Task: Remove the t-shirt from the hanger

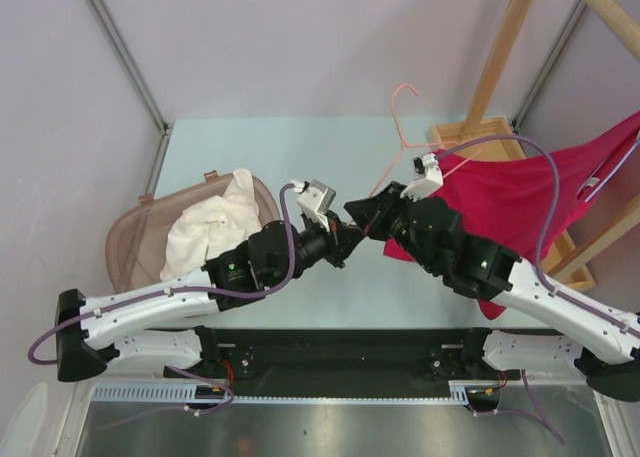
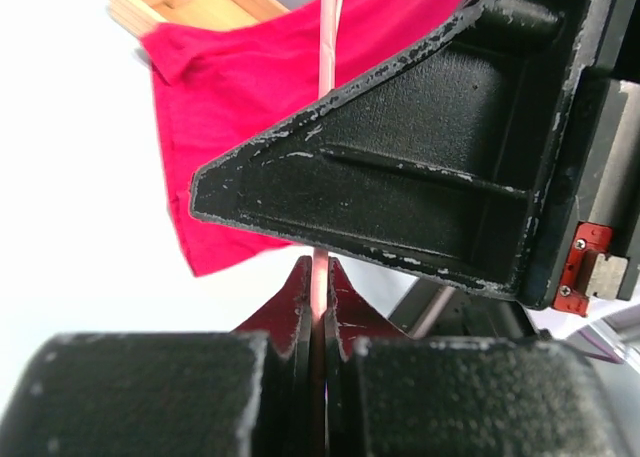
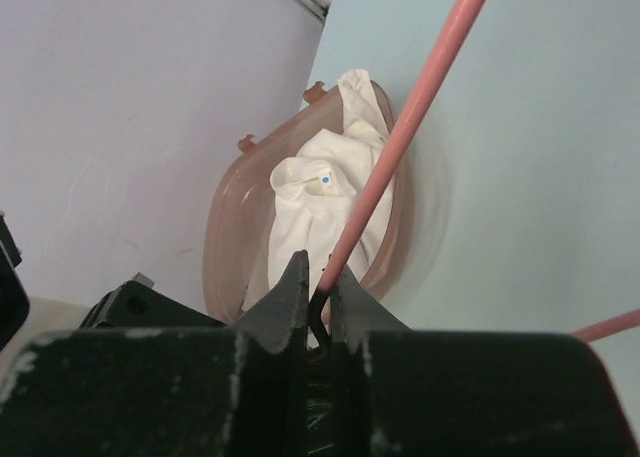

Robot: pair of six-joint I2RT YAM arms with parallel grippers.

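My left gripper (image 2: 317, 277) is pinched shut on the thin pink wire of the hanger (image 3: 395, 147); my right gripper (image 3: 318, 277) clamps the same wire just beside it; two holds, I judge, only for a moment, as my left hands the hanger over to my right; the red t-shirt (image 1: 510, 202) lies spread to the right of the hanger, partly under my right arm; whether it is threaded on the wire I cannot tell; the basket (image 1: 130, 237) of white cloth (image 1: 210, 222) sits well left of the hanger.
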